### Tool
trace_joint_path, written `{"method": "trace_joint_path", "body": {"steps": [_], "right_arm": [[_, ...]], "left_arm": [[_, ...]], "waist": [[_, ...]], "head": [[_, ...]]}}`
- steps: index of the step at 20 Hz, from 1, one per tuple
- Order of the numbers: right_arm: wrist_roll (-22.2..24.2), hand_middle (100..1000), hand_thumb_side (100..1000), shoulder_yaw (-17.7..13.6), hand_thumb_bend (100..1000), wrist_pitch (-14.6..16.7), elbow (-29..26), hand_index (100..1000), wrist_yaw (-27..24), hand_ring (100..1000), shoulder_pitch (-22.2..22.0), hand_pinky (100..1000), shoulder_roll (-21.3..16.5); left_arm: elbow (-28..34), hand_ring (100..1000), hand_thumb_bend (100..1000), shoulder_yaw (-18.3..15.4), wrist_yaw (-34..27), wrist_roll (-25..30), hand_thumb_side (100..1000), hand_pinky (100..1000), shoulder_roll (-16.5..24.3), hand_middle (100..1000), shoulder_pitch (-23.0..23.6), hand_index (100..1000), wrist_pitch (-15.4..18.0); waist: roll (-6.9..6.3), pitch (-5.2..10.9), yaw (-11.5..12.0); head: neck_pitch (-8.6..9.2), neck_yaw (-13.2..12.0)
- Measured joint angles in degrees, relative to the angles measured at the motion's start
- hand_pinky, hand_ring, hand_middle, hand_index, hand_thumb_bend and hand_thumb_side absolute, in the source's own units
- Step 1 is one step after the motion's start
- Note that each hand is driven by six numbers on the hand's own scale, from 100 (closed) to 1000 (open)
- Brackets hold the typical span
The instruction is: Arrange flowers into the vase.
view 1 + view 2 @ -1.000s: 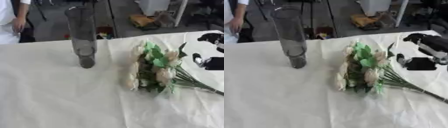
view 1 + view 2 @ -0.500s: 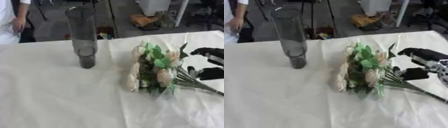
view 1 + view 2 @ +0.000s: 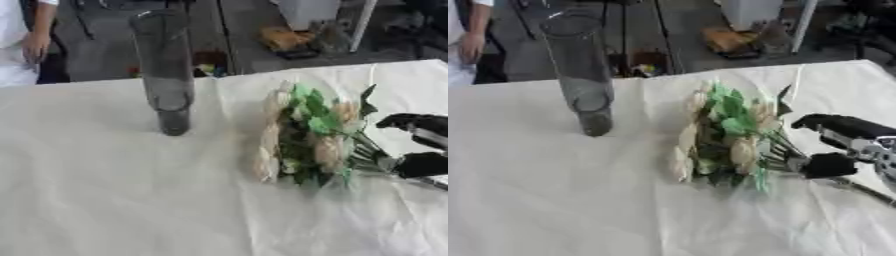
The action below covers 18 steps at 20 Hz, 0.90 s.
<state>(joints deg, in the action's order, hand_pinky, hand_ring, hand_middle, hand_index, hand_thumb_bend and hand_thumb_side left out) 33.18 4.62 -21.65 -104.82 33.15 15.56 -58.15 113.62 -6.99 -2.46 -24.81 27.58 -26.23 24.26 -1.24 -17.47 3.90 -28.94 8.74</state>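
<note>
Flowers (image 3: 724, 137) laid on table centre-right, well apart from upright vase (image 3: 579, 70) far left. Right hand (image 3: 846, 145) spread wide above stems, not closed. Risk judged: stems slipped or scattered if only partly grasped; tall vase toppled at insertion.

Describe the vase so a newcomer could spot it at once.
Start from the white cloth table and look to its far left part, near the back edge. The vase stands there upright, apart from the bunch of flowers lying to its right. It is the only tall, clear, dark-tinted tube, with no flowers in it yet.
</note>
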Motion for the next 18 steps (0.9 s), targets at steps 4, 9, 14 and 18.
{"method": "trace_joint_path", "body": {"steps": [4,9,14,18], "right_arm": [[0.1,1000,629,0.0,492,-0.1,0.5,1000,-0.1,1000,0.0,975,0.1],[0.8,1000,618,0.8,489,0.1,2.5,1000,-0.4,1000,0.3,975,0.4],[1.2,1000,636,1.7,483,0.5,5.1,1000,0.2,1000,1.3,971,0.7],[0.6,1000,683,2.0,433,0.7,7.0,1000,0.3,1000,2.3,959,1.3]], "left_arm": [[0.0,947,135,0.0,0.0,0.1,1000,812,-0.4,917,0.0,955,0.0],[0.0,947,133,0.0,-0.1,0.1,1000,812,-0.4,916,0.0,955,0.0],[0.0,947,122,0.2,-0.2,0.2,1000,811,-0.9,914,0.0,953,-0.1],[0.0,947,119,0.3,-0.3,0.2,1000,811,-0.9,914,0.0,953,-0.1]], "waist": [[-0.02,-0.01,0.1],[-0.04,-0.13,0.3],[-0.06,-0.35,0.4],[-0.07,-0.43,0.6]], "head": [[0.35,0.3],[0.52,0.7],[0.84,1.0],[0.90,1.2]]}}
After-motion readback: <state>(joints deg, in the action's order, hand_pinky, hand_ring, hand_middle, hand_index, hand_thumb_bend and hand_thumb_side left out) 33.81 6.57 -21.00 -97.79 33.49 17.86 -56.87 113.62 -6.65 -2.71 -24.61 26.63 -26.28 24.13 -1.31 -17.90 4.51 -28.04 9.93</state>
